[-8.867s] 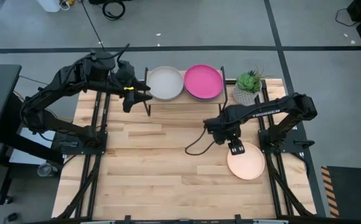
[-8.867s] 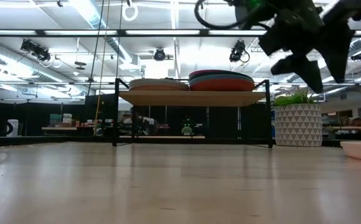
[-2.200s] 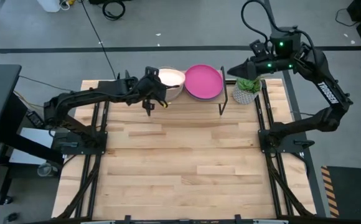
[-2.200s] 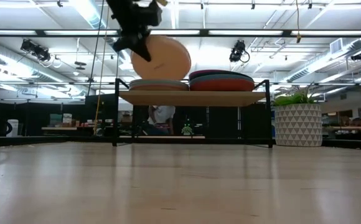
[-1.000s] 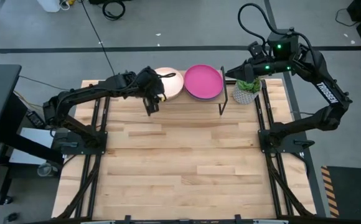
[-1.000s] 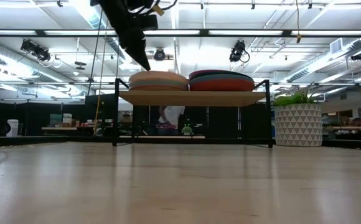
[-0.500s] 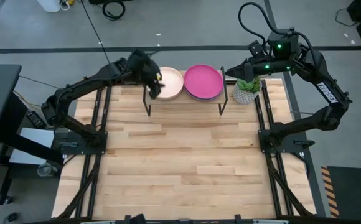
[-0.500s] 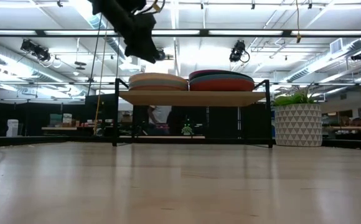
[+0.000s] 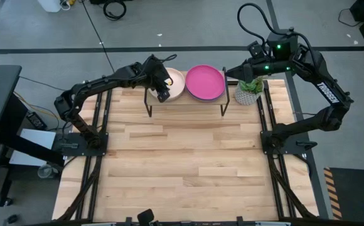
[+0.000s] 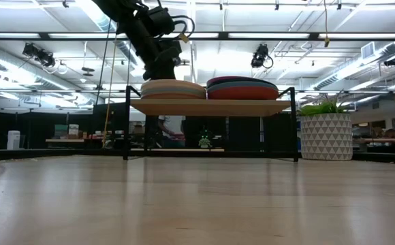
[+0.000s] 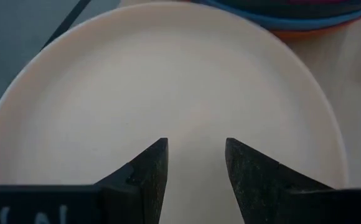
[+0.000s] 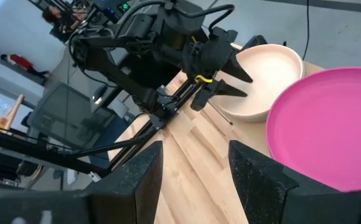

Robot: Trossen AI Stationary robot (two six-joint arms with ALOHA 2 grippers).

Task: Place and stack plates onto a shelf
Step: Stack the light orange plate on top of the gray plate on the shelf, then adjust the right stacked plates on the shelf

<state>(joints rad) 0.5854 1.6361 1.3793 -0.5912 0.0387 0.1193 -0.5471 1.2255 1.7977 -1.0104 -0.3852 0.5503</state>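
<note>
My left gripper (image 9: 164, 90) hovers with its fingers (image 11: 148, 167) spread apart and holding nothing, just above the near rim of the tan plate (image 9: 172, 84); from its wrist camera the plate (image 11: 168, 93) fills the space beyond the fingertips, and I see a gap between them and its surface. That plate tops the left stack on the shelf (image 10: 211, 106), which stands at the far edge of the table (image 9: 182, 169). Just beside it, the magenta plate (image 9: 205, 82) tops the right stack, with orange-red and blue edges showing beneath it. My right gripper (image 9: 231, 73) waits raised off the shelf's right end, near the potted plant (image 9: 250, 88), its fingers (image 12: 144, 167) also parted and empty.
</note>
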